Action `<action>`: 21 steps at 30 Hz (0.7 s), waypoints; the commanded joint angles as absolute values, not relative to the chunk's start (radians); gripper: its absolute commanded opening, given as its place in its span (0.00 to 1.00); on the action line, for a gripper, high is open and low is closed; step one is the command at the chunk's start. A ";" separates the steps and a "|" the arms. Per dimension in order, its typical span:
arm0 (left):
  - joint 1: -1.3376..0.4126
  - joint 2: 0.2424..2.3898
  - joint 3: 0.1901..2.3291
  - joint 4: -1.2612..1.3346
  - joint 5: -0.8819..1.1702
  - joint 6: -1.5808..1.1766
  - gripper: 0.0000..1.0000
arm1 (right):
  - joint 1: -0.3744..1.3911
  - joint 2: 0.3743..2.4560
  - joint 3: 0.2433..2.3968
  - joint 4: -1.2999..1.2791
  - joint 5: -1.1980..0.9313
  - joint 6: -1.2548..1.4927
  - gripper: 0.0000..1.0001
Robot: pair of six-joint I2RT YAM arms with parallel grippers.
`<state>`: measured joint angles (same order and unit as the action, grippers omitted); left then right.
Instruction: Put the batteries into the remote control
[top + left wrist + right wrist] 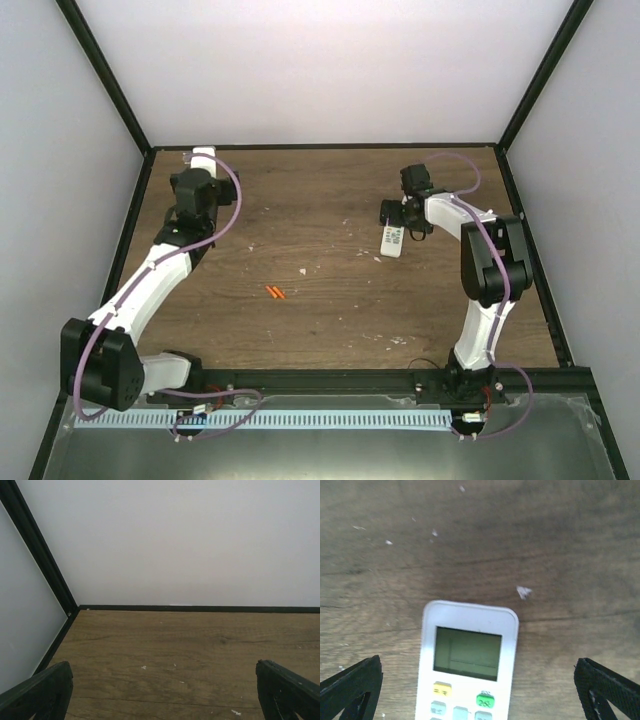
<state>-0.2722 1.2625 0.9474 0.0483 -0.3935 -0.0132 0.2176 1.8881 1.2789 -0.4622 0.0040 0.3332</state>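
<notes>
The white remote control (392, 241) lies face up on the wooden table at the right, its grey display and coloured buttons showing in the right wrist view (467, 660). My right gripper (403, 218) hangs just above its far end, open wide, with the remote between the spread fingertips (352, 687) and untouched. The two orange-red batteries (275, 292) lie side by side near the middle of the table. My left gripper (192, 190) is open and empty at the far left, its dark fingertips (40, 692) at the view's lower corners over bare wood.
White walls with black frame posts (105, 75) enclose the table on three sides. Pale crumbs (304, 269) are scattered over the wood, and one lies just beyond the remote (523, 592). A metal rail (320, 415) runs along the near edge by the arm bases.
</notes>
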 commanded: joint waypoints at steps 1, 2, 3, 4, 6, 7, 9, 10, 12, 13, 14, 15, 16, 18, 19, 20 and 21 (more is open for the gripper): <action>-0.275 1.286 0.973 0.028 -0.371 0.006 1.00 | 0.234 1.904 1.324 -0.542 0.035 0.389 1.00; -0.275 1.290 0.973 0.028 -0.365 0.006 1.00 | 0.240 1.910 1.323 -0.548 0.036 0.393 1.00; -0.275 1.295 0.973 0.028 -0.361 0.008 1.00 | 0.249 1.917 1.319 -0.550 0.034 0.398 1.00; -0.275 1.299 0.974 0.028 -0.357 0.011 1.00 | 0.256 1.922 1.315 -0.549 0.031 0.400 1.00; -0.275 1.306 0.976 0.025 -0.344 0.024 1.00 | 0.274 1.927 1.303 -0.548 0.029 0.410 1.00; -0.275 1.313 0.978 0.021 -0.342 0.029 1.00 | 0.281 1.932 1.297 -0.547 0.028 0.415 1.00; -0.275 1.319 0.981 0.020 -0.342 0.034 1.00 | 0.292 1.938 1.288 -0.547 0.021 0.422 1.00; -0.275 1.321 0.983 0.020 -0.341 0.037 1.00 | 0.296 1.941 1.284 -0.549 0.019 0.427 1.00; -0.275 1.325 0.985 0.021 -0.339 0.038 1.00 | 0.303 1.942 1.271 -0.552 0.025 0.435 1.00; -0.275 1.327 0.985 0.021 -0.337 0.039 1.00 | 0.307 1.942 1.264 -0.554 0.031 0.439 1.00; -0.275 1.328 0.987 0.021 -0.335 0.040 1.00 | 0.309 1.939 1.256 -0.554 0.034 0.442 1.00; -0.275 1.330 0.986 0.021 -0.334 0.040 1.00 | 0.309 1.936 1.248 -0.554 0.037 0.443 1.00; -0.275 1.331 0.985 0.022 -0.333 0.040 1.00 | 0.311 1.933 1.240 -0.555 0.040 0.445 1.00; -0.275 1.335 0.986 0.024 -0.332 0.040 1.00 | 0.311 1.930 1.227 -0.558 0.047 0.446 1.00; -0.275 1.337 0.987 0.025 -0.331 0.040 1.00 | 0.311 1.929 1.223 -0.560 0.050 0.445 1.00; -0.275 1.339 0.987 0.024 -0.331 0.040 1.00 | 0.312 1.927 1.219 -0.563 0.054 0.445 0.99; -0.275 1.341 0.988 0.023 -0.330 0.039 1.00 | 0.313 1.926 1.213 -0.565 0.058 0.446 0.99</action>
<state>-0.2722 1.3258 0.9604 0.0193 -0.3408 0.0303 0.3058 1.9251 1.2533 -0.5182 0.0399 0.4213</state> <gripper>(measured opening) 0.997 0.996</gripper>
